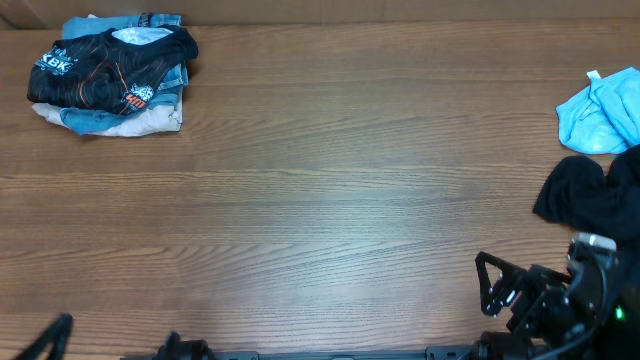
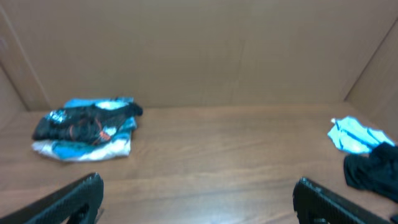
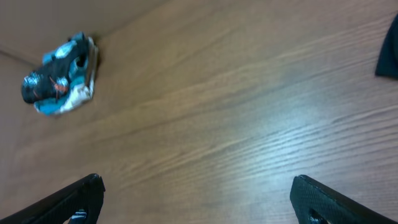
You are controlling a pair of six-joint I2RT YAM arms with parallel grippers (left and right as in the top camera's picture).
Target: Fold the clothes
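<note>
By near table edge, L claw, R claw raised, jaws wide.

The left arm and right arm are looking matte black. The right one is carrying a small white-grey part on top, and a green light is glowing on it. The left end effector and right end effector are showing thick black fingers.

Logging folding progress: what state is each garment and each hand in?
Jersey stack: folded, black jersey on top.
Light blue garment: crumpled, unfolded.
Black garment: crumpled, unfolded.
Left hand: open, empty.
Right hand: open, empty.
</note>
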